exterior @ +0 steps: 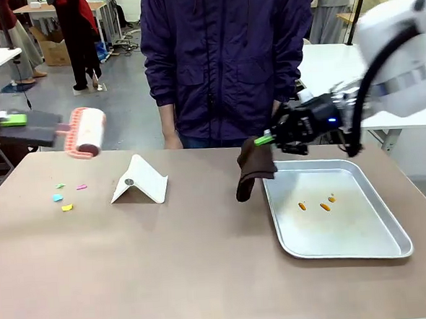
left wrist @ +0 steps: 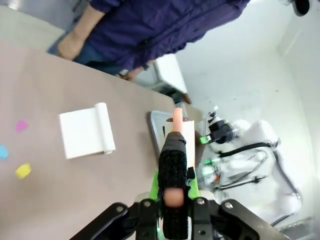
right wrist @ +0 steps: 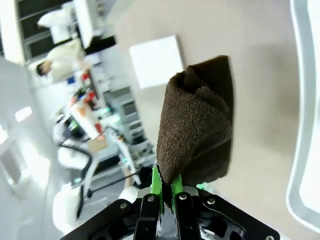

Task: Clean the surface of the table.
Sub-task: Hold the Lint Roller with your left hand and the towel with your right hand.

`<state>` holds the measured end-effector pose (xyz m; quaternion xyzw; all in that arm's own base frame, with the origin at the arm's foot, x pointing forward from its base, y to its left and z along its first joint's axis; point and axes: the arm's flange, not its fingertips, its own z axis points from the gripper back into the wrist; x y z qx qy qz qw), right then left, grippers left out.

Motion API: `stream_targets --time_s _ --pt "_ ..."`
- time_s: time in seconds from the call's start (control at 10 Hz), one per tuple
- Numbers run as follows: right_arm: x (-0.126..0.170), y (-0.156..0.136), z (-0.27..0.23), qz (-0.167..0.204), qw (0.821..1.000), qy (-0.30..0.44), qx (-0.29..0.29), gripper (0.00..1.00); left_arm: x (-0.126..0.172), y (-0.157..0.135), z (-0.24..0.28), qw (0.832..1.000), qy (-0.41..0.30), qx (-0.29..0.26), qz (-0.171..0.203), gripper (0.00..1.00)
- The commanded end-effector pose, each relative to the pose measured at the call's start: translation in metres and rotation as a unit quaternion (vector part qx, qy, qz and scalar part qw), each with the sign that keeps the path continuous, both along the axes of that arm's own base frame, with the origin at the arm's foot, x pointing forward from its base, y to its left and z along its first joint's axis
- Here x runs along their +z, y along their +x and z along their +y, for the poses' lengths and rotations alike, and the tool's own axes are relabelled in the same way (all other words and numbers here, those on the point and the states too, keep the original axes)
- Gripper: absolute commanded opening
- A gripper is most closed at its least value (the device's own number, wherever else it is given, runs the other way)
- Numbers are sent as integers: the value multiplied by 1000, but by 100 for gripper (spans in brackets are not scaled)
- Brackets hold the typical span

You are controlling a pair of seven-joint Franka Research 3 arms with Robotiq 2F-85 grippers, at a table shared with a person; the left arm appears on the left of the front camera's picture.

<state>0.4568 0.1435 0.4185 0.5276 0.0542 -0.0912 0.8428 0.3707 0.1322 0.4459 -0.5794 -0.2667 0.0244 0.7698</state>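
One desk (exterior: 206,275), brownish-taupe top, spans the front view from the robot's side to the far edge, where one person (exterior: 228,57) in a dark purple jacket stands.

Items on the desk, counted:
- One silver tray (exterior: 349,256), right of centre, lying flat. Three small orange bits (exterior: 324,207) lie inside it, close together and toward its far half.
- One white folded stand (exterior: 140,180), left of centre, well apart from the tray.
- Four small coloured scraps near the left edge: green (exterior: 60,186), pink (exterior: 81,187), cyan (exterior: 58,198) and yellow (exterior: 68,207), in a loose cluster left of the stand.

Left jaws: clamped on the dark handle (left wrist: 173,165) of one lint roller (exterior: 87,132), with a pink frame and white roll. The roller is held above the far left corner of the desk, clear of the top.

Right jaws: pinched tight on the upper edge of one dark brown cloth (exterior: 253,170). The cloth hangs down just beside the tray's far left corner. Whether its lower end touches the desk cannot be told.
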Motion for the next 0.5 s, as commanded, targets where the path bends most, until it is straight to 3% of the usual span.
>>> stream_targets --time_s 0.0,0.1,0.2,0.4 --pt "0 -35 -58 -4 998 67 19 0 -11 -37 52 996 -70 -55 29 0" --pt "3 -51 -90 -9 996 94 -1 0 -12 -67 80 995 -68 -28 66 0" --pt "8 -72 -122 -17 993 119 -21 0 -10 -98 102 995 -73 -18 71 0" --pt "20 -113 -189 -48 982 170 -62 0 -6 -143 135 994 -33 -46 91 0"
